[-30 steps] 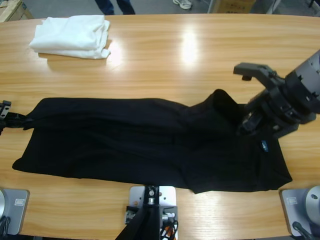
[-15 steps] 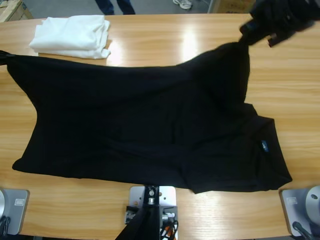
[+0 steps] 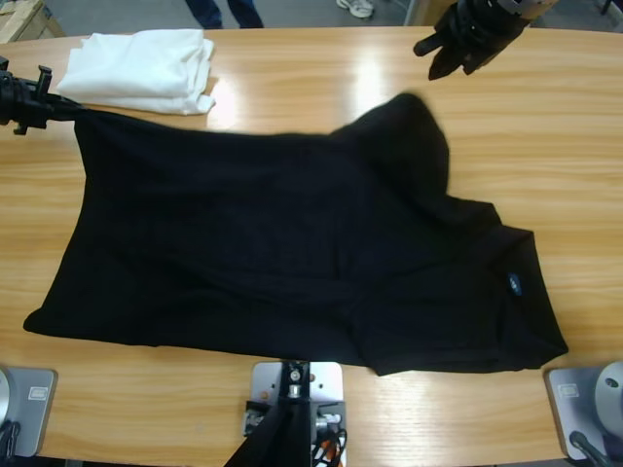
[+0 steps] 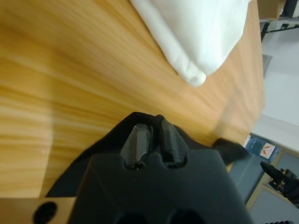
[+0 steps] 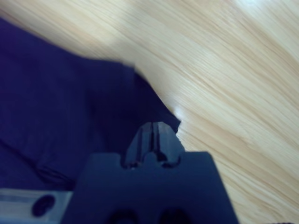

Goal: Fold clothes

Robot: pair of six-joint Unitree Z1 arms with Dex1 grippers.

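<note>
One long wooden bench [image 3: 292, 88] fills our overhead view from edge to edge, and on it we count two garments.

The larger is the single black polo shirt [image 3: 273, 253], spread across the middle of the bench with its collar end toward the right. Its near hem lies close to the front edge. Its far-left corner is drawn out into a taut point toward the bench's left edge, and a rumpled peak of cloth stands up on its far side, right of centre.

The second garment is one folded white pile [image 3: 141, 68] at the far left of the bench. It sits just beyond the shirt's stretched corner, and we cannot tell whether the two touch.

We see two tools. The left tool [image 3: 29, 97] sits at the bench's left edge, its jaws pressed together on the shirt's far-left corner. In the left wrist view, black cloth bunches around the closed tips, with the white pile just past them. The right tool [image 3: 458, 49] hangs over the far right of the bench, apart from the shirt and beyond the rumpled peak. In the right wrist view its jaws meet with nothing between them, above the shirt's edge and bare wood.

Beyond the bench's far edge we can make out a person's legs [image 3: 224, 12] and one pale shoe [image 3: 355, 8] — nothing more of anyone.

Smallest of all is one blue neck tag [image 3: 513, 284], showing at the collar near the shirt's right end.
</note>
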